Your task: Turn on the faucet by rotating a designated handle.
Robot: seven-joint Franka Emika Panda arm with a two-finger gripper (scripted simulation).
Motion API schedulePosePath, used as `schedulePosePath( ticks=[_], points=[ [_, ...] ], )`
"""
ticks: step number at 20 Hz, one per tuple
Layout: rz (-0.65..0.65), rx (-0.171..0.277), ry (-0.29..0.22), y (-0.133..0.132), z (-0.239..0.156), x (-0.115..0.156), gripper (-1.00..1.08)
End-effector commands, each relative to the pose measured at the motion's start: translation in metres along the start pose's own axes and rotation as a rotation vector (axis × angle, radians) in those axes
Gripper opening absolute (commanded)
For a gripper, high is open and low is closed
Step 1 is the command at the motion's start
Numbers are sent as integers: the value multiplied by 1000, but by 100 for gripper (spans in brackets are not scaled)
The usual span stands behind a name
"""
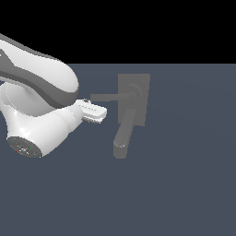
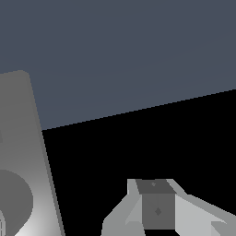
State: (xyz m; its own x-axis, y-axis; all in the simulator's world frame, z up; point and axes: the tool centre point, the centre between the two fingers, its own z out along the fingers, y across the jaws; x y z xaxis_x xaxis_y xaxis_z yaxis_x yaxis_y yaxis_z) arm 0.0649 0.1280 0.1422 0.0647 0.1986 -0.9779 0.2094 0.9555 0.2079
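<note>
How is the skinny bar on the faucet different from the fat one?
The handle is thin; the spout is much thicker. The handle sticks out sideways from the hub toward the exterior view's left, while the spout runs down from the plate. The spout ends in a rounded tip; the handle's end looks plain and flat. Both are matte grey and join the same plate.

I can't see my gripper (image 1: 94, 111) jaws in the exterior view; the arm's white body covers them. The wrist view shows both fingertips, cut off at the edge. Beside them the faucet (image 2: 23, 152) plate is cropped too, its handle (image 1: 108, 97) out of frame.
</note>
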Motion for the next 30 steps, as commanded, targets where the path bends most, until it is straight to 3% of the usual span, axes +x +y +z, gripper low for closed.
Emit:
schedulePosePath(
  ticks=[1, 8, 14, 30],
  points=[
    [1, 0, 0, 0, 0, 0, -100],
    [-69, 21, -7, -24, 3, -5, -100],
    [-130, 27, 22, -40, -3, 9, -100],
    [-195, 22, 18, -50, 4, 9, -100]
  ],
)
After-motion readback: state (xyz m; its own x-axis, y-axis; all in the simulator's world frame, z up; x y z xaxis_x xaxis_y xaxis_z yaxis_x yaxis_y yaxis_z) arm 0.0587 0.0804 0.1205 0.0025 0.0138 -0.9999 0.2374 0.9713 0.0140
